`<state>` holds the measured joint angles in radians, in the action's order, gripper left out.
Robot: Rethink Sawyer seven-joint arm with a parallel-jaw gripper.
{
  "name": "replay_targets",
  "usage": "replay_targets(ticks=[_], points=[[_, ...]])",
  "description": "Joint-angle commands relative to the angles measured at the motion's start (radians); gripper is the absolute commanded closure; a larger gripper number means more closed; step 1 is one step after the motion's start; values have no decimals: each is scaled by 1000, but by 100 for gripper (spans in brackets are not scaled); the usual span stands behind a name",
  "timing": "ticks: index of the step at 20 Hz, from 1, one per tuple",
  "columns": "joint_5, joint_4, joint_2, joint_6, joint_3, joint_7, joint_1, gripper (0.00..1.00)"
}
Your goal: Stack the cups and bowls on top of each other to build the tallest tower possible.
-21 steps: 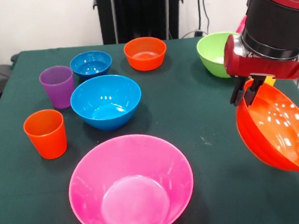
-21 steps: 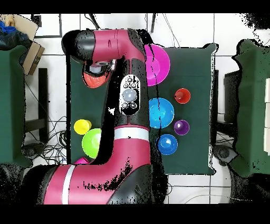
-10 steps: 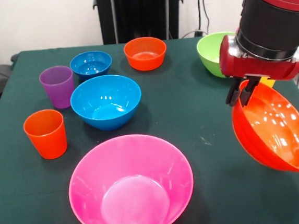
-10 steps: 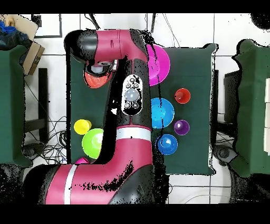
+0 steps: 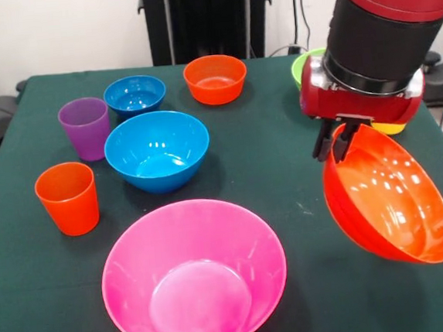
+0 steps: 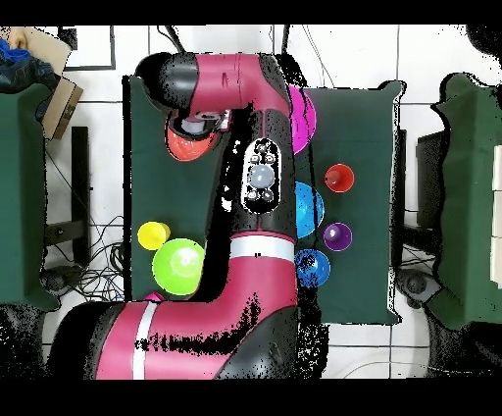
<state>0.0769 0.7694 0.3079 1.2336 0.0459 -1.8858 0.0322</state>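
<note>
My gripper [image 5: 330, 142] is shut on the rim of the large orange bowl [image 5: 387, 198], which hangs tilted above the table's right side, its opening facing up and forward. The very large pink bowl [image 5: 194, 273] sits at front centre, left of the held bowl. Behind it stand the medium blue bowl [image 5: 156, 150], small blue bowl [image 5: 134, 94] and small orange bowl [image 5: 215, 79]. At the left are the purple cup [image 5: 85, 128] and orange cup [image 5: 68, 198]. The arm hides most of the lime green bowl [image 5: 306, 64] and yellow cup [image 5: 393, 128]. Overhead, the held orange bowl [image 6: 186, 145] is under the gripper [image 6: 201, 123].
A dark green cloth covers the table [image 5: 280, 130]. Seen from overhead, the lime green bowl [image 6: 178, 267] and yellow cup [image 6: 153, 235] sit together on one side, and the arm covers much of the pink bowl [image 6: 304, 118] and medium blue bowl [image 6: 312, 208].
The arm has carried the large orange bowl leftward in the front view, closer to the pink bowl. It now covers more of the lime green bowl. Nothing on the table moved.
</note>
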Motion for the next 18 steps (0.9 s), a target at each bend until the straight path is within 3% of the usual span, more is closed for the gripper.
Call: replay_targets(ticks=[1,18], points=[[0,21,13,98,-79,73,25,100],[-1,-120,-13,213,-88,74,38,100]])
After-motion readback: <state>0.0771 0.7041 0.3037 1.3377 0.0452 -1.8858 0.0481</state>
